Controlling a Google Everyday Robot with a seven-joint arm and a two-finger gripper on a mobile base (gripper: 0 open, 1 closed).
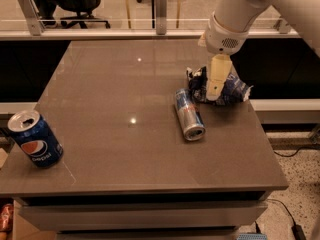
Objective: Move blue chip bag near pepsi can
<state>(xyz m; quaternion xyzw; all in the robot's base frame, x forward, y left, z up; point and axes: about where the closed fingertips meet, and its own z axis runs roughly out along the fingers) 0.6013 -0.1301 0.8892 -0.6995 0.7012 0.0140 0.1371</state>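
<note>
The blue chip bag (234,89) lies crumpled near the table's right edge, toward the back. My gripper (214,94) hangs from the white arm and reaches down onto the bag's left part, covering its middle. The pepsi can (35,139) stands upright at the table's front left corner, far from the bag and the gripper.
A slim silver-blue can (189,114) lies on its side just left and in front of the bag. The brown table (115,94) has a railing and office chairs behind it. The floor drops off past the right edge.
</note>
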